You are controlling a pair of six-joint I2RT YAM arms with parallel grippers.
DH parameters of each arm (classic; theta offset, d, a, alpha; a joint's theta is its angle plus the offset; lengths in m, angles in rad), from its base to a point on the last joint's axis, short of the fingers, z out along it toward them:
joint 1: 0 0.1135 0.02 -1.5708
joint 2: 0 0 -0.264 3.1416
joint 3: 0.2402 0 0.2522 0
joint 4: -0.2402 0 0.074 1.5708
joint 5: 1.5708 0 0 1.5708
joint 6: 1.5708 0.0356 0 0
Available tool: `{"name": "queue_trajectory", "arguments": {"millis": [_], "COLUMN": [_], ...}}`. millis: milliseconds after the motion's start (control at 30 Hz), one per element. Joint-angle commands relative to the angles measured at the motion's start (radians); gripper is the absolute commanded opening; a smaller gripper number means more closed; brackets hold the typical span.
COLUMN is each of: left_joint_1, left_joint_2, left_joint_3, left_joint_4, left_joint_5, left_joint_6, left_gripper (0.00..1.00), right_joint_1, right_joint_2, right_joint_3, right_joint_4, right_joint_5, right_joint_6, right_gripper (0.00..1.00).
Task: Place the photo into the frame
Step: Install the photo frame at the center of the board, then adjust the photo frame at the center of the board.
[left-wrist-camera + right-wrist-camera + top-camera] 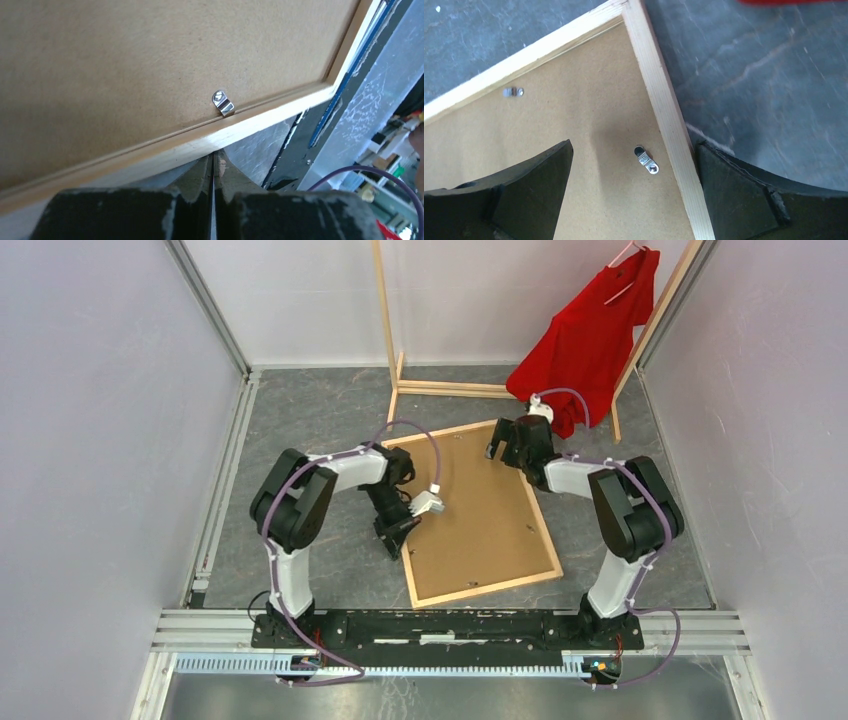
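While left gripper (214,167) sits at the frame's (485,586) left rail, its fingers are pressed fully together, nothing held; contact with the wood unclear. Frame lies flat, back up, on grey table (320,420) between both arms, skewed. Brown backing board (480,510) fills it, metal turn clip (222,102) beside the rail. Photo not visible. Right gripper (634,146) hovers over far right corner, jaws spread wide, gripping nothing, right rail and another clip (646,160) between its fingers. Wooden clothes rack (390,340) with red shirt (590,335) behind.
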Motion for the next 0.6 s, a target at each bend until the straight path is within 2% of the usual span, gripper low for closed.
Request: {"name": "queue_trajectory", "arguments": {"millis": [0, 133, 333, 500, 567], "left_joint_1": [-0.112, -0.187, -0.248, -0.246, -0.243], "left_joint_2": [0.096, 0.162, 0.194, 0.109, 0.06], "left_joint_3": [0.123, 0.192, 0.252, 0.202, 0.171], "left_joint_4": [0.129, 0.124, 0.066, 0.008, -0.008], "left_joint_5": [0.013, 0.035, 0.073, 0.059, 0.047], "left_joint_6": [-0.009, -0.019, 0.008, 0.05, 0.057], "left_gripper": [0.08, 0.12, 0.28, 0.68, 0.94], "right_joint_1": [0.069, 0.097, 0.156, 0.208, 0.222], "right_joint_2": [0.077, 0.146, 0.22, 0.282, 0.292], "right_joint_3": [0.138, 0.246, 0.328, 0.392, 0.418], "right_joint_4": [-0.014, -0.077, -0.089, -0.097, -0.099], "right_joint_5": [-0.152, -0.193, -0.259, -0.298, -0.297], "right_joint_6": [-0.008, -0.037, -0.079, -0.104, -0.117], "right_gripper": [0.98, 0.98, 0.98, 0.98, 0.98]}}
